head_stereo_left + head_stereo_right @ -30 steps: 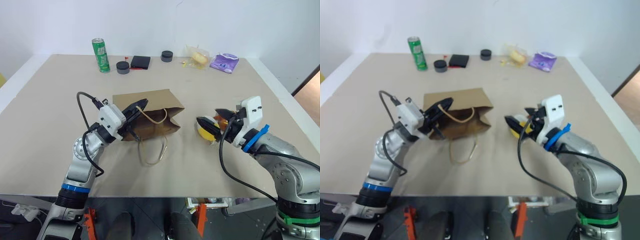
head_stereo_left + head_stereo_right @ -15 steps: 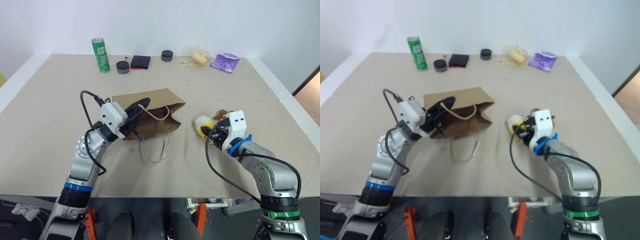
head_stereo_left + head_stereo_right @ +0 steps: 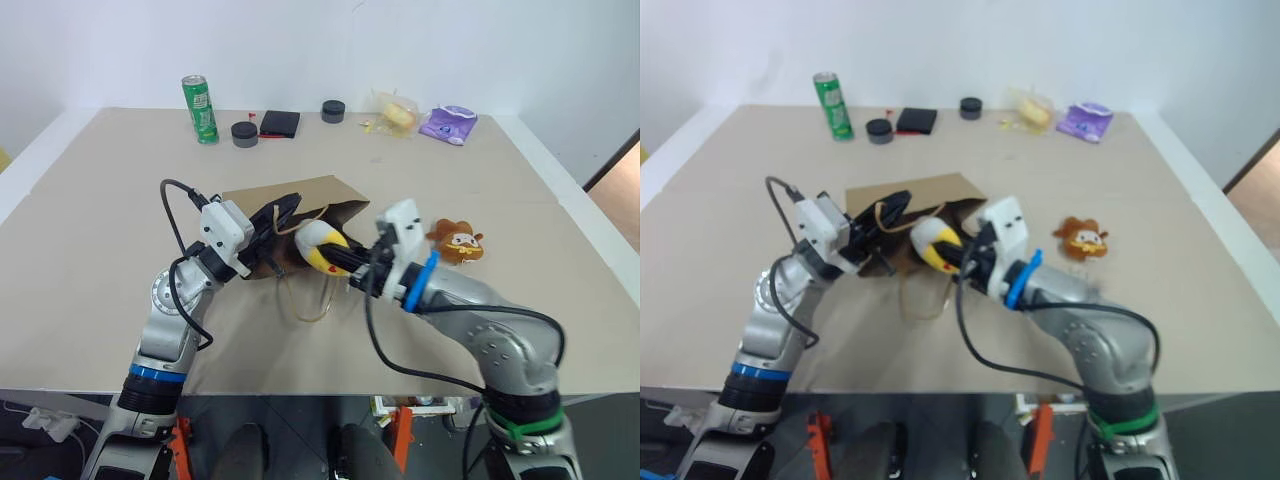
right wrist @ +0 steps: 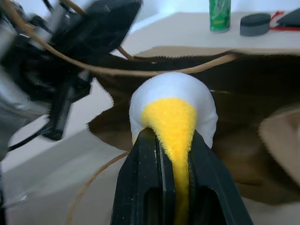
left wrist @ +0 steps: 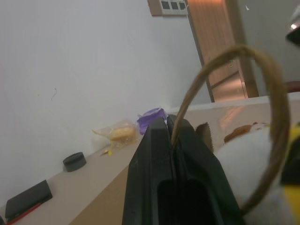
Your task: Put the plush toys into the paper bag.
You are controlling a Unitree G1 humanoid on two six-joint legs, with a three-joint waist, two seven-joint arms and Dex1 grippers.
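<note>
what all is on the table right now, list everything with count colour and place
paper bag: 1, brown, lying on its side at mid table, mouth toward the right arm
egg-shaped plush toy: 1, yellow and white, at the bag's mouth
furry plush toy: 1, brown with orange face, on the table right of the bag
can: 1, green, far left
round lids: 2, dark grey, far edge
flat case: 1, black, between the lids
snack packet: 1, clear with yellow, far right
packet: 1, purple, beside the snack packet
table: 1, beige
left pincer: black, shut on the bag's cord handle
right pincer: black, shut on the egg-shaped plush toy
</note>
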